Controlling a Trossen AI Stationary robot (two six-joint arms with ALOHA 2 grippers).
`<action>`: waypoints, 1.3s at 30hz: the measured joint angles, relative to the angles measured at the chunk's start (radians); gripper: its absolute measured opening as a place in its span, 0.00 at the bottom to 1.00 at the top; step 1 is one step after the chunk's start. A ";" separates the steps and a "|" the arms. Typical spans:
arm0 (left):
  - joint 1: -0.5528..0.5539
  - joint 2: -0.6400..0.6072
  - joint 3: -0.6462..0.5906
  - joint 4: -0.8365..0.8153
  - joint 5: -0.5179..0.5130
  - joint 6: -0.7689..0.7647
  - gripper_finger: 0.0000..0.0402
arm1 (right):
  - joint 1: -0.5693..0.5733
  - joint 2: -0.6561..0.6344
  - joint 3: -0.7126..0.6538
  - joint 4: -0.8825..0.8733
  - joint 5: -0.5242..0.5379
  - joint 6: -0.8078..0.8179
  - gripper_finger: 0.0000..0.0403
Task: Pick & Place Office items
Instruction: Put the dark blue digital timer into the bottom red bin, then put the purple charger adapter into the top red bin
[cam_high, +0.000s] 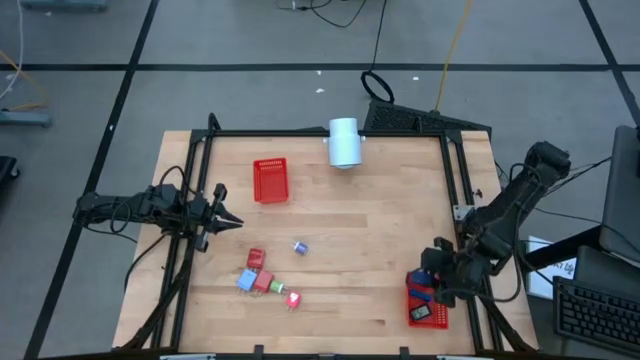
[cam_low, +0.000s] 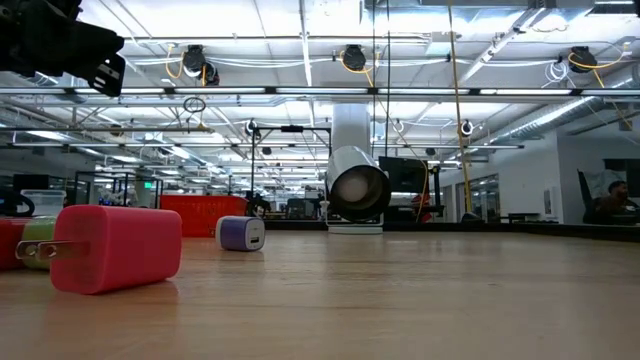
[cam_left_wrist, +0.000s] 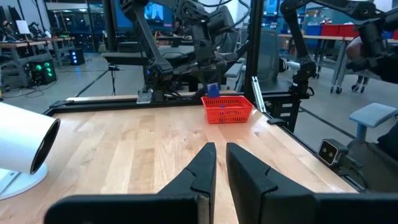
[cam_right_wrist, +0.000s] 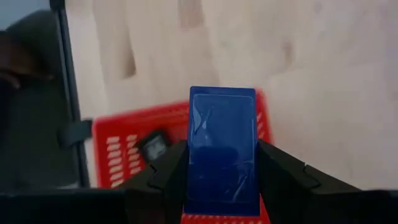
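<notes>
My right gripper (cam_high: 427, 284) hangs over the red mesh basket (cam_high: 440, 318) at the table's near right corner, shut on a dark blue piece (cam_right_wrist: 222, 143). A black piece (cam_right_wrist: 152, 144) lies inside that basket. On the near left of the table lie more office items: a red piece (cam_high: 255, 258), a light blue one (cam_high: 246, 281), another red one (cam_high: 293, 298) and a tiny bluish-white one (cam_high: 300, 247), each resting flat on the wood. My left gripper (cam_left_wrist: 221, 158) waits shut at the table's left edge, pointing level, touching nothing. My right gripper pinches the dark blue piece by its two long sides (cam_right_wrist: 194, 163), one finger (cam_right_wrist: 168, 171) on each side. The fingers slant down from the table's right side and lie along the piece. The piece is lifted clear, above the red basket (cam_right_wrist: 124, 149).
A second red mesh basket (cam_high: 270, 181) stands at the far left of the table. A white cylinder (cam_high: 344, 142) lies on its stand at the far edge. Black frame rails (cam_high: 455, 180) run along the table's sides. The middle of the wooden top (cam_high: 370, 230) is bare but for one small item.
</notes>
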 joint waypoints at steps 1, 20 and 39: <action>0.000 0.000 0.000 0.000 0.000 0.000 0.10 | 0.013 0.007 0.000 0.003 -0.002 0.012 0.37; 0.000 0.000 0.000 0.000 0.000 0.000 0.10 | 0.057 0.170 0.000 -0.049 -0.002 0.045 0.39; 0.000 0.000 0.000 0.000 0.000 0.000 0.10 | 0.057 0.210 0.000 -0.026 -0.052 0.102 0.53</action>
